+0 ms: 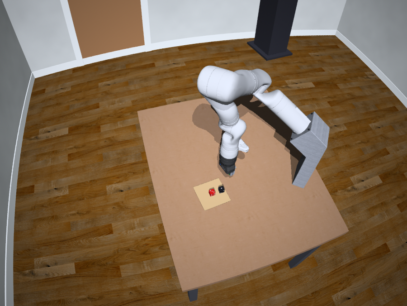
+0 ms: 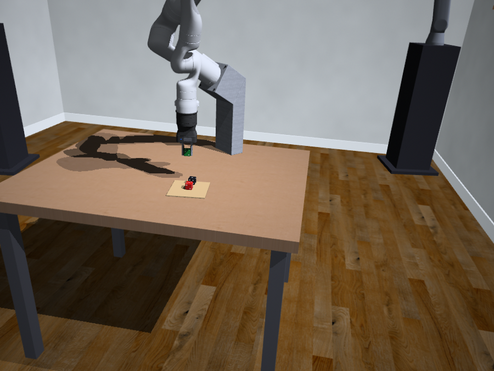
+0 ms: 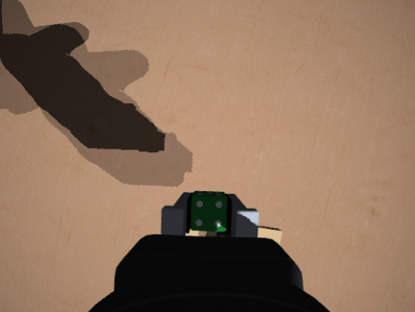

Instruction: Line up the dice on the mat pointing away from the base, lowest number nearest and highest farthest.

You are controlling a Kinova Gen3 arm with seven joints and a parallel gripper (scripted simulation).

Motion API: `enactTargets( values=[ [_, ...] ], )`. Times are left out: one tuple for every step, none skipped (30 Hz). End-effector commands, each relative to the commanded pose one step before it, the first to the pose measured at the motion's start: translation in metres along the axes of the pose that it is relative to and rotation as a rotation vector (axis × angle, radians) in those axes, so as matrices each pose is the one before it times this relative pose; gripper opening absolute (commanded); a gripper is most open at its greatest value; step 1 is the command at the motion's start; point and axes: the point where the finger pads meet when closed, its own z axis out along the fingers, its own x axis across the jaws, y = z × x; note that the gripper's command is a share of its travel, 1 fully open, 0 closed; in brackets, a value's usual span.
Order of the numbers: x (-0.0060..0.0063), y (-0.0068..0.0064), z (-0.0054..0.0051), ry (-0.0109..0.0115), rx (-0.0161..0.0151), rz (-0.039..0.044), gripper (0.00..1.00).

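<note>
My gripper [image 2: 186,152] is shut on a green die [image 3: 207,212] and holds it in the air above the table, off the mat on the side toward the robot's base. The die's face toward the wrist camera shows four pips. In the top view the gripper [image 1: 230,172] hides the die. The tan mat [image 1: 209,195] lies flat on the table. A red die [image 1: 212,192] sits on the mat near its middle. A black die [image 1: 221,188] sits next to it near the mat's edge closest to the base. The mat [image 2: 187,190], red die [image 2: 189,184] and black die [image 2: 192,179] also show in the exterior view.
The grey base pedestal [image 1: 309,150] stands at the table's right edge. The arm's shadow [image 2: 119,153] falls across the far left of the table. Dark pillars [image 2: 419,107] stand on the floor.
</note>
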Motion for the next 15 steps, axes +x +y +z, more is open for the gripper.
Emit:
enactTargets(
  values=[
    [0.0018, 0.00779, 0.00083, 0.00219, -0.00535, 0.00983, 0.49],
    [0.00068, 0.00506, 0.00078, -0.00023, -0.00133, 0.00739, 0.49],
    [0.00084, 0.0064, 0.00086, -0.00022, -0.0016, 0.00927, 0.49],
    [0.00099, 0.00769, 0.00085, -0.00015, -0.00181, 0.01102, 0.49],
    [0.00111, 0.00885, 0.00074, -0.00003, -0.00195, 0.01256, 0.49],
    [0.0, 0.0, 0.0, 0.0, 0.0, 0.0, 0.49],
    [0.0, 0.0, 0.0, 0.0, 0.0, 0.0, 0.49],
    [0.00119, 0.00983, 0.00053, 0.00013, -0.00199, 0.0138, 0.49],
    [0.00123, 0.01059, 0.00024, 0.00033, -0.00195, 0.0147, 0.49],
    [0.00124, 0.01109, -0.00012, 0.00054, -0.00184, 0.01522, 0.49],
    [0.0012, 0.0113, -0.00051, 0.00075, -0.00167, 0.01534, 0.49],
    [0.00112, 0.01121, -0.00088, 0.00094, -0.00146, 0.01507, 0.49],
    [0.00101, 0.01082, -0.0012, 0.00108, -0.00123, 0.01442, 0.49],
    [0.00089, 0.01014, -0.00143, 0.00116, -0.00099, 0.01341, 0.49],
    [0.00075, 0.00921, -0.00156, 0.00117, -0.00077, 0.0121, 0.49]
  ],
)
